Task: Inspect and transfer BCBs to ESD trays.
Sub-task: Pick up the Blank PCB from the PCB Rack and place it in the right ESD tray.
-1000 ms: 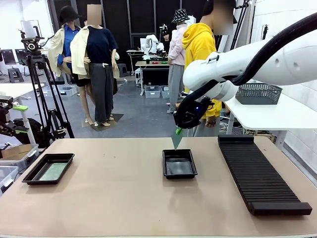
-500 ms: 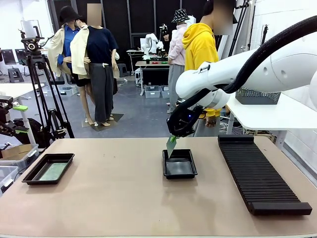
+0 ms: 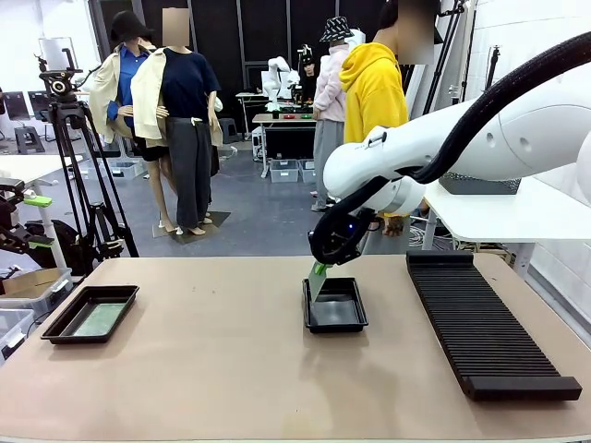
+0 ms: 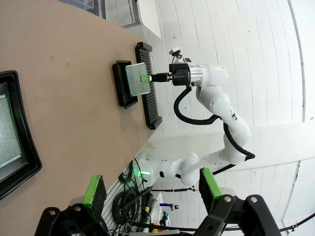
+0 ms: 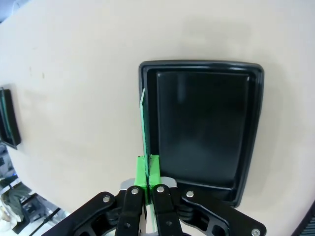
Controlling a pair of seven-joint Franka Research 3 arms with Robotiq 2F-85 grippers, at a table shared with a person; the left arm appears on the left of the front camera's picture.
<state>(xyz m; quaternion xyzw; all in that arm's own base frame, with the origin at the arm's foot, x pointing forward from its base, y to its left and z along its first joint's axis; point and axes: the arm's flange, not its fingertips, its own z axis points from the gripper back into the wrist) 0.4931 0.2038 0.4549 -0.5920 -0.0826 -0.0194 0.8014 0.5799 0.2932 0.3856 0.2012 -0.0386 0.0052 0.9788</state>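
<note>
**A:** Where's the BCB right now?

**B:** Gripped in the right tool (image 3: 320, 269). Its green pads are clamped on the top edge of the BCB (image 3: 317, 282), which hangs on edge, close to upright.

**A:** Over which tray?

**B:** The middle tray (image 3: 335, 327), about mid-bench. In the right wrist view the board runs edge-on along one long rim of that tray. I can't tell whether its lower edge touches the rim.

**A:** And the other arm?

**B:** The left tool (image 4: 152, 189) is released — pads spread wide, nothing between them. It's up above the bench (image 3: 212, 369), with the left tray (image 3: 118, 290) at the edge of its view.

**A:** Anything in that one?

**B:** A second BCB (image 3: 98, 319), lying flat on its floor. The ribbed rack (image 3: 480, 323) sits to the right of the middle tray — well apart from the left tray.
</note>
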